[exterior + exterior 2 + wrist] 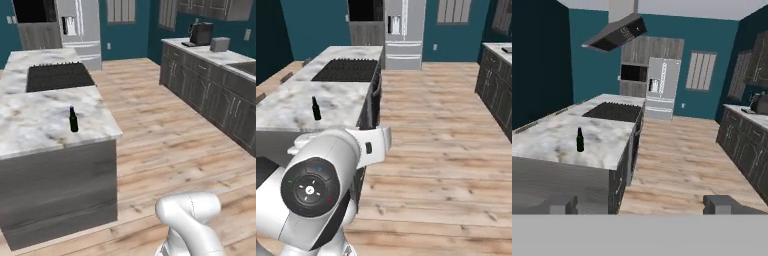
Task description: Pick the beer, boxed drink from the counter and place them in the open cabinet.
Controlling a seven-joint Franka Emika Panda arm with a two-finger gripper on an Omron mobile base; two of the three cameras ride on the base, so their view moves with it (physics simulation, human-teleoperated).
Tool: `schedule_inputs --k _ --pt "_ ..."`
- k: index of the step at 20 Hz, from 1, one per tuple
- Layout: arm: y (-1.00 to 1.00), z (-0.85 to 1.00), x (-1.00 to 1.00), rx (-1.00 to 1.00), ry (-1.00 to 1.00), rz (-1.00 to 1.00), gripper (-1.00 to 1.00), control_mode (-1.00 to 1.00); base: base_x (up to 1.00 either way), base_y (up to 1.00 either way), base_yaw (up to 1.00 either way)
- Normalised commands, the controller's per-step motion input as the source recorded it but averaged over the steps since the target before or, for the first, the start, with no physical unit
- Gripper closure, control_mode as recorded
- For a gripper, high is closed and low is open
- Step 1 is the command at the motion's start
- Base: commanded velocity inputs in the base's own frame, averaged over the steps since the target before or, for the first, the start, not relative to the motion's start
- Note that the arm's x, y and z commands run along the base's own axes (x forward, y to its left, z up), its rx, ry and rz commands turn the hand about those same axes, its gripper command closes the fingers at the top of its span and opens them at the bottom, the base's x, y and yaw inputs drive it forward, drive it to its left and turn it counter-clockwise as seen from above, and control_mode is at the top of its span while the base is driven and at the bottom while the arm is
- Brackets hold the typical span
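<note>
Standing upright on the marble counter [35,120], the beer [73,120] is alone. The gripper [641,204] gapes wide, well apart from it.

A: Where does the left base view sit?

B: Behind the arm, high, looking forward and down on the long white-grey marble island counter [35,117] from its near right corner.

A: And the right base view?

B: Further right, close behind the arm's shoulder, facing the same counter [296,102] and wooden floor.

A: The hand view?

B: Low and level, looking ahead past the spread jaws; the counter [557,137] lies ahead to their left. All three share the small dark glass bottle [73,120] [316,109] [579,139].
</note>
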Motion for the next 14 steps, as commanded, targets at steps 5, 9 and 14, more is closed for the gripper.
schedule_inputs --k 5,9,14 --pt "0.0 0.0 0.0 0.0 0.0 0.0 -1.0 1.0 -0.31 0.91 0.27" --pt "0.0 0.0 0.0 0.0 0.0 0.0 -1.0 1.0 -0.18 1.0 0.24" --pt "0.0 0.0 0.0 0.0 0.0 0.0 -1.0 1.0 -0.09 0.9 0.23"
